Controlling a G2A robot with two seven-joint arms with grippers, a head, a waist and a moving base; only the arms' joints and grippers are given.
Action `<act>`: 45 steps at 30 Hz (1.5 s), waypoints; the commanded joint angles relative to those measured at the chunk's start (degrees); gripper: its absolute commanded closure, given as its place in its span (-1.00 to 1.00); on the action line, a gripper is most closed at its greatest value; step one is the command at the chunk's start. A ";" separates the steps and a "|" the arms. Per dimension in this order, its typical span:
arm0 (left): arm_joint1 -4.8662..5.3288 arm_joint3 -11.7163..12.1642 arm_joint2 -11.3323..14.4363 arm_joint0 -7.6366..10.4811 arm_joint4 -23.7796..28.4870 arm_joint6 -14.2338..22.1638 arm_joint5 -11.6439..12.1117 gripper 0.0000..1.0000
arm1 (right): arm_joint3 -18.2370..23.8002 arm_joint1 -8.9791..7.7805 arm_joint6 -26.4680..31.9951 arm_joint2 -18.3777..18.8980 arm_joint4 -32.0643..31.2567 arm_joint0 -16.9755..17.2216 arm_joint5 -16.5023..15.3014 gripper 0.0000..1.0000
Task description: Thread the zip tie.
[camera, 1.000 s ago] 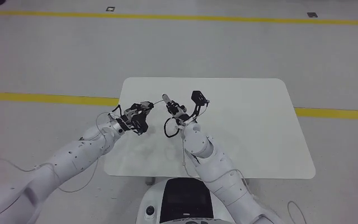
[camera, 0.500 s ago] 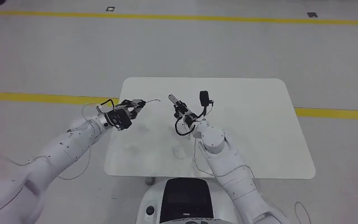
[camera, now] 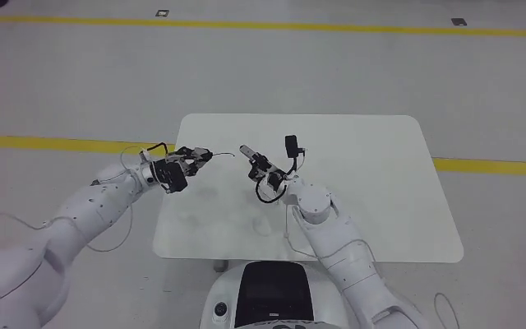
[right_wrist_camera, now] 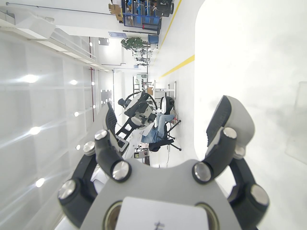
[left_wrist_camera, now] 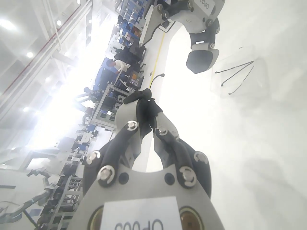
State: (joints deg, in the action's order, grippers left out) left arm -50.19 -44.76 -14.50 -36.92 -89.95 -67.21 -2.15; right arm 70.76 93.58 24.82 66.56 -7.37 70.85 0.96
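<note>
My left gripper (camera: pixel 194 157) is held above the left part of the white table (camera: pixel 370 181), shut on a thin black zip tie (camera: pixel 220 151). The tie's free end sticks out toward the right gripper. In the left wrist view the zip tie (left_wrist_camera: pixel 156 80) curves up out of the closed fingertips (left_wrist_camera: pixel 146 96). My right gripper (camera: pixel 268 153) hangs a short way to the right of the tie's tip, open and holding nothing. The left wrist view shows the right gripper (left_wrist_camera: pixel 168 48) facing it, and the right wrist view shows the same gripper (right_wrist_camera: pixel 168 118) with its fingers wide apart.
Several spare black zip ties (left_wrist_camera: pixel 237 75) lie in a clear shallow tray (left_wrist_camera: pixel 261 89) on the table beyond the right gripper. An edge of that clear tray (right_wrist_camera: pixel 299 120) also appears in the right wrist view. The right half of the table is bare.
The left gripper has drawn back to the left with the zip tie, opening a gap to the right gripper. The right gripper shifted right, then came back slightly left.
</note>
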 commanded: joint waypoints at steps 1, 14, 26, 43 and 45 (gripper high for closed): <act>-0.03 -0.56 0.69 -0.46 0.00 2.01 -1.49 1.00 | -0.45 -0.06 1.44 0.22 1.91 0.06 -0.24 -1.00; 0.50 0.36 4.75 -0.34 0.00 -1.72 -6.37 1.00 | -8.84 -0.68 17.79 1.66 12.38 -4.73 -6.09 -1.00; 1.34 0.67 4.75 -0.83 0.00 -6.36 -7.80 1.00 | -11.77 -1.53 22.12 2.60 18.10 -5.77 -5.46 -1.00; 1.46 0.56 4.75 -0.85 0.00 -6.90 -8.04 1.00 | -21.68 -0.75 25.70 -1.70 26.12 -10.58 -8.76 0.20; 1.46 0.56 4.75 -0.85 0.00 -6.90 -8.04 1.00 | -22.65 -0.60 26.60 -2.10 27.47 -11.04 -9.00 0.24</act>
State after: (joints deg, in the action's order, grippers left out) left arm -48.73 -44.20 -9.74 -37.76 -89.95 -74.11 -10.18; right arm 48.57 92.92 50.99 64.61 19.41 60.01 -7.92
